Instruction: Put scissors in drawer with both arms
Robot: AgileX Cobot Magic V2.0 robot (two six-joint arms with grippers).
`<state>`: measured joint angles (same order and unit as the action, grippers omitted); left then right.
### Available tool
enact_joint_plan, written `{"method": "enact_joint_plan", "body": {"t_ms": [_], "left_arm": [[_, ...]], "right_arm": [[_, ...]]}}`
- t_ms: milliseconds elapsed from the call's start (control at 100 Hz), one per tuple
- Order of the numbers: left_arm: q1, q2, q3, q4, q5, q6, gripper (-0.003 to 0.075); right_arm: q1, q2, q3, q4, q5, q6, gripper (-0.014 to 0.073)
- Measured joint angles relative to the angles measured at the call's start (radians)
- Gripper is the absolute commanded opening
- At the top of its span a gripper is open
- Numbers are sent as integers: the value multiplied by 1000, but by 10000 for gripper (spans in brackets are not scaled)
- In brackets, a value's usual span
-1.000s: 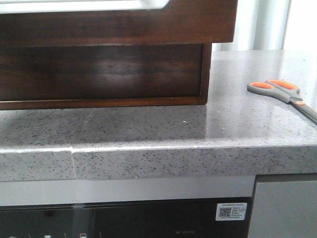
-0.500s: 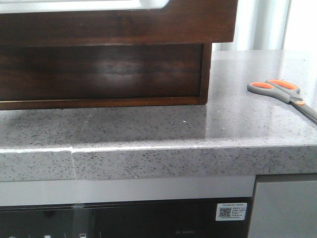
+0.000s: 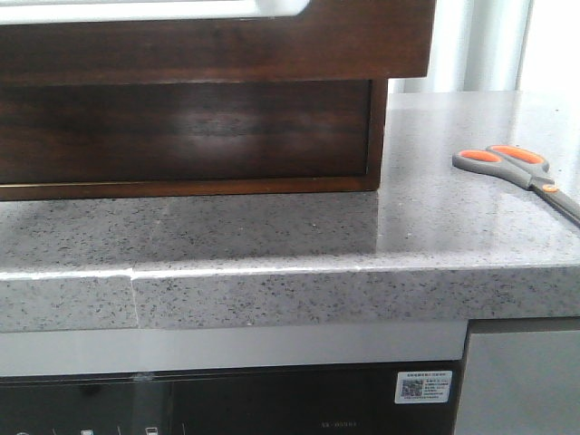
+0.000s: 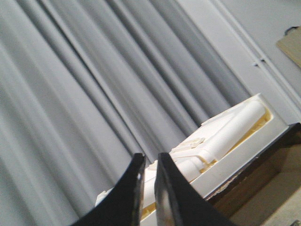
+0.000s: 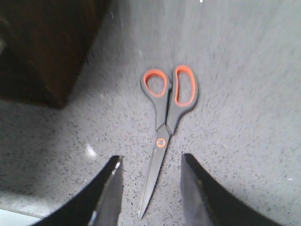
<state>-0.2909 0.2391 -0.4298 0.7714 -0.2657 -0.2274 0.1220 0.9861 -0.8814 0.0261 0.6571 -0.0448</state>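
The scissors (image 3: 512,165) lie flat on the grey stone counter at the right, grey handles with orange-lined loops toward the cabinet. In the right wrist view the scissors (image 5: 164,117) lie closed, blades pointing toward my right gripper (image 5: 151,162), which is open and hovers above the blade tips, a finger on either side. The drawer (image 3: 217,41) is the dark brown front at the top left, jutting out over the lower front, white inside showing at its top edge. My left gripper (image 4: 149,157) is shut and empty, held beside the drawer's white inside (image 4: 235,136). Neither arm shows in the front view.
A lower dark wood front (image 3: 181,131) sits under the drawer on the counter (image 3: 299,245). The counter's front edge runs across, with an appliance panel (image 3: 272,399) below. Grey curtains (image 4: 94,84) hang behind the cabinet.
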Motion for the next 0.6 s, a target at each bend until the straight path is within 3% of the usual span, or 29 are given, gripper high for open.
{"method": "enact_joint_plan", "body": {"t_ms": [220, 370, 600], "left_arm": [[0, -61, 0, -132, 165, -2, 3], [0, -61, 0, -139, 182, -4, 3], [0, -61, 0, -142, 186, -6, 3]], "right_arm": [[0, 288, -242, 15, 200, 0, 230], [0, 448, -369, 16, 292, 0, 304], [0, 630, -479, 16, 371, 2, 305]]}}
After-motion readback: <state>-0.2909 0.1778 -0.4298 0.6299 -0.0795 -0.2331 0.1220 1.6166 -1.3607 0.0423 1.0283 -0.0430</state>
